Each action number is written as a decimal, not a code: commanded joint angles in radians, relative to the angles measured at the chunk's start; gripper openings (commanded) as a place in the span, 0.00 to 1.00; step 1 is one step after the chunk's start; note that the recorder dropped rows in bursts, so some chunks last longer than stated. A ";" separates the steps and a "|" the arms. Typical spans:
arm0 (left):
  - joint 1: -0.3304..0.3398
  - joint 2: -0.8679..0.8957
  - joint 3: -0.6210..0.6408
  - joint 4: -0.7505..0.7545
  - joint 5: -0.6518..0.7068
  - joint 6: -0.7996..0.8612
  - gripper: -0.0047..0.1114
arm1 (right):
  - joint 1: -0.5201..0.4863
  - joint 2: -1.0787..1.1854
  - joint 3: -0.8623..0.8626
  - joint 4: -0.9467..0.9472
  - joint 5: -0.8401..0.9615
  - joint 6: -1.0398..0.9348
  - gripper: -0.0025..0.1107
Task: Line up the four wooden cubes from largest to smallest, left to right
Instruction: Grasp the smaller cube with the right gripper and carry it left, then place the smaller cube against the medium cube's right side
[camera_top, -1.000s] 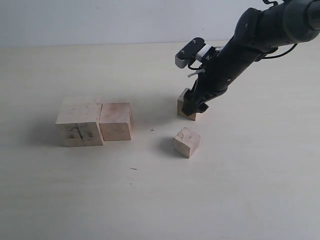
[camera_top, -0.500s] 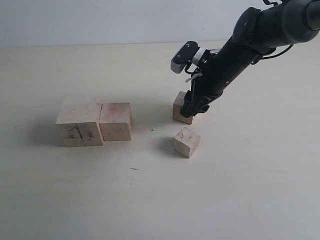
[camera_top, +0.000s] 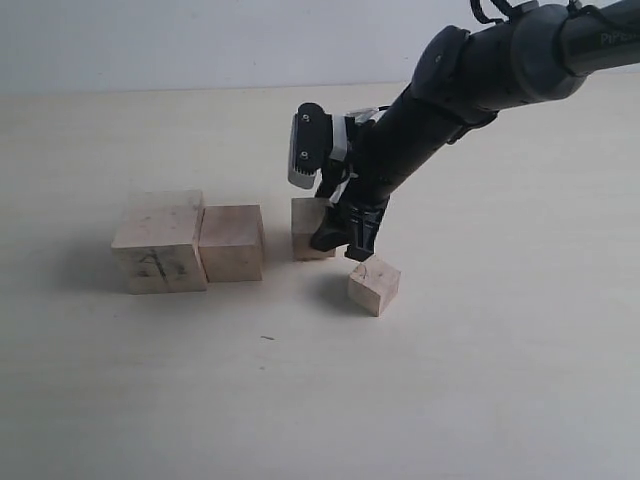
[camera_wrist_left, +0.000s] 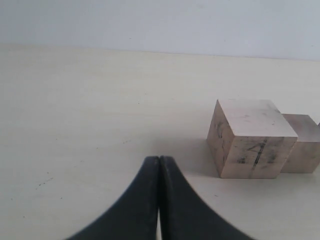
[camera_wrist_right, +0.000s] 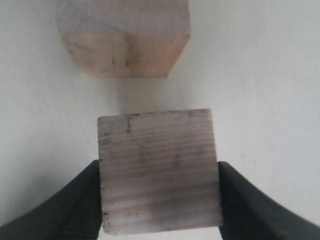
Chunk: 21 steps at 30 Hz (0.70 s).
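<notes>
right tool (camera_top: 341, 238) moved left, cube (camera_top: 308, 229) carried along

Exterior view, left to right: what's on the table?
largest cube → second cube, touching it → held cube, in the right gripper → loose cube, nearer the camera

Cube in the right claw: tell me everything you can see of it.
The held cube is pale, unfinished wood. Its upper face shows fine parallel grain, a few dark specks and a small lighter patch at one corner. It looks level and square-edged. The right claw is shut on it, a black finger pressed on each of two opposite sides. It sits right of the next cube, with a gap between them. Whether it touches the table can't be told.
</notes>
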 joint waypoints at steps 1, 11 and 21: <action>-0.005 -0.005 0.003 0.002 -0.009 0.000 0.04 | 0.005 -0.002 0.003 0.090 0.000 -0.058 0.02; -0.005 -0.005 0.003 0.002 -0.009 0.000 0.04 | 0.005 0.037 0.003 0.095 0.010 -0.080 0.02; -0.005 -0.005 0.003 0.002 -0.009 0.000 0.04 | 0.005 0.065 0.001 0.154 0.012 -0.080 0.02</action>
